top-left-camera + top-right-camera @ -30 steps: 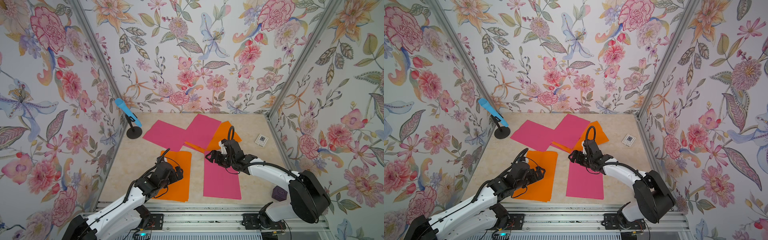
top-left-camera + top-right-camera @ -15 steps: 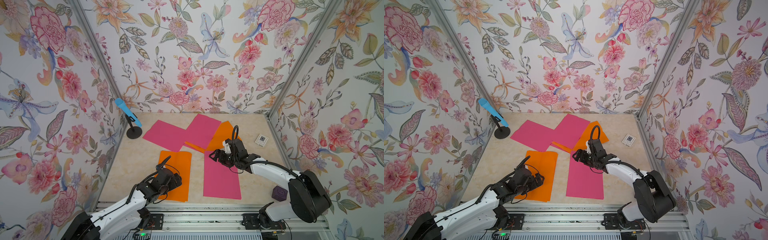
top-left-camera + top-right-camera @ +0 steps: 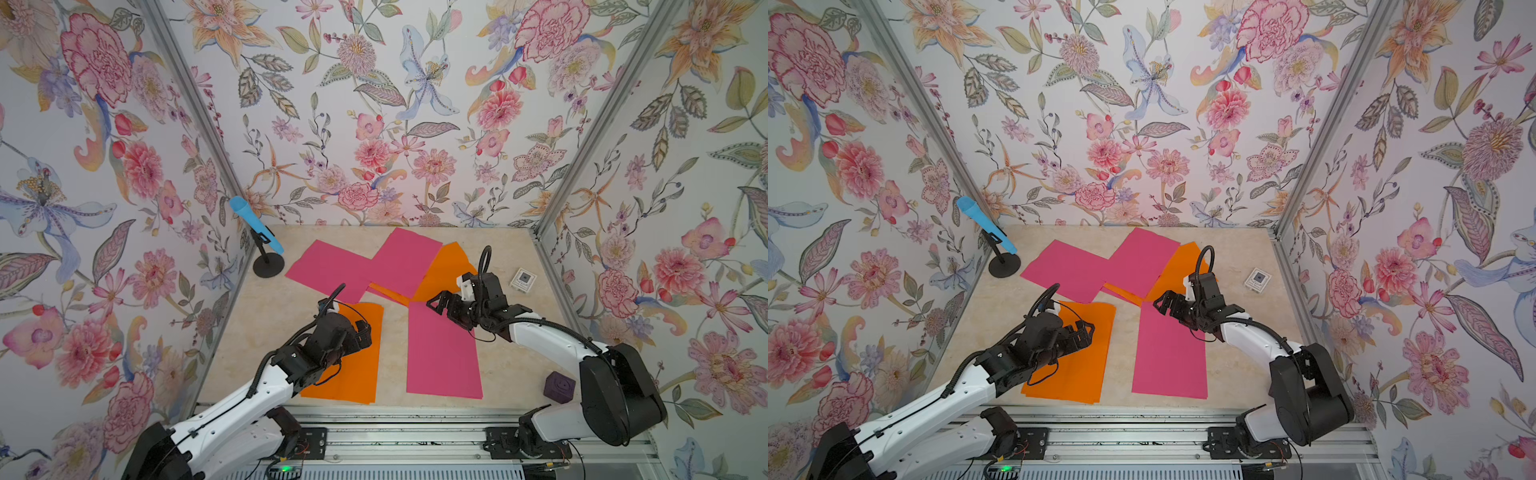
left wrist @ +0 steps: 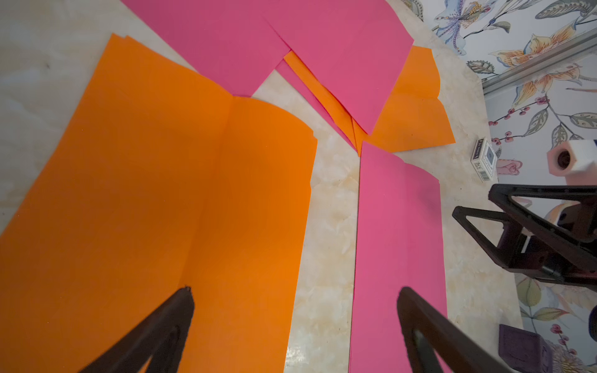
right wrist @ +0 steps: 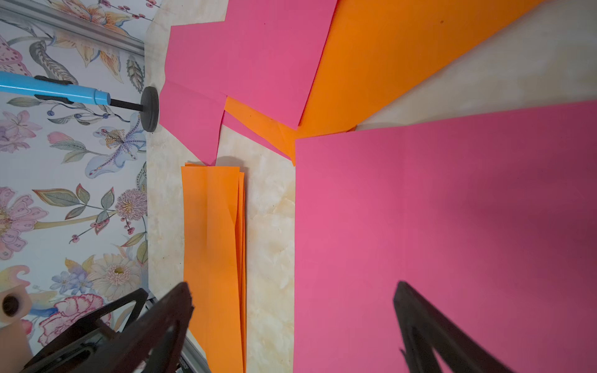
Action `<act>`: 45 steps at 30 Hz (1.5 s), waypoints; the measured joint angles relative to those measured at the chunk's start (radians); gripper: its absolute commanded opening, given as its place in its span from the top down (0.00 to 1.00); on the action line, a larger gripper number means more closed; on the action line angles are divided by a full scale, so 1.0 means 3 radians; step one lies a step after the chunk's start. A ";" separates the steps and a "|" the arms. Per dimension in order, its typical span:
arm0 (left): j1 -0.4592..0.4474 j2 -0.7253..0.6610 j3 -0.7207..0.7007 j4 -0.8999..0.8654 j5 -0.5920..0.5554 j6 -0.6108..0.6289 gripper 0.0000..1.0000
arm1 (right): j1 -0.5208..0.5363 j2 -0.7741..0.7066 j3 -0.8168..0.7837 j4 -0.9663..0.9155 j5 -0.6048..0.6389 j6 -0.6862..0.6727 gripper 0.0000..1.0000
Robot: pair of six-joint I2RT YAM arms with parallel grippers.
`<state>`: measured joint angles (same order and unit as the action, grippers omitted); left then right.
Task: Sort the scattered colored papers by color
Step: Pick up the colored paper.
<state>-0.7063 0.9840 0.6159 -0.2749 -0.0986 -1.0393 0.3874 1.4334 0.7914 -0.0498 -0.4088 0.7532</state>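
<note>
- The table [image 3: 257, 332] — pale marble-look top, flowered walls on three sides; every paper lies flat on it.
- The left arm [image 3: 249, 395] reaches in from the near left. We note the left claw [image 4: 295, 290] released, jaws spread wide with nothing between them, hanging over the far right part of the orange stack.
- The right arm [image 3: 552, 340] reaches in from the near right. The right claw [image 5: 292, 284] is likewise released and empty, over the far edge of the near pink sheet; it hangs clear of the paper.
- The near pink sheet [image 3: 442, 353] lies alone at the near middle.
- The orange stack [image 3: 357, 365]: several sheets roughly squared up, just left of the near pink sheet, a strip of bare table between them.
- Far pile, mixed: the left pink sheet [image 3: 328, 270] and the middle pink sheet [image 3: 405, 259] overlap; the latter covers part of the far orange sheet [image 3: 446, 270]. Slivers of orange and pink show beneath its near edge.
- The blue microphone [image 3: 257, 228] on a black stand, far left corner, just beside the left pink sheet.
- The purple cube [image 3: 559, 386], near right, beside the right arm.
- The white box [image 3: 523, 280] — small, dark printed square, by the right wall, apart from the papers.
</note>
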 measured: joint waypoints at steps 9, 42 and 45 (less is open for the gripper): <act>0.0495 0.1136 0.0575 0.0724 0.0017 0.0787 0.00 | -0.0362 0.0526 0.0329 0.0314 -0.0446 0.0029 0.00; 0.1328 0.5075 0.4589 0.1102 0.1789 0.2385 0.00 | -0.0434 0.2585 0.2071 0.0782 -0.0860 0.0535 0.08; 0.1381 0.5206 0.4655 0.1106 0.1923 0.2232 0.00 | -0.0434 0.2640 0.2144 0.0804 -0.0861 0.0561 0.08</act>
<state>-0.2920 2.5458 2.0125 0.0570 0.4782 -0.3698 0.2573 2.2253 1.4345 0.1913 -0.6670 0.9215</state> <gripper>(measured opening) 0.995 0.923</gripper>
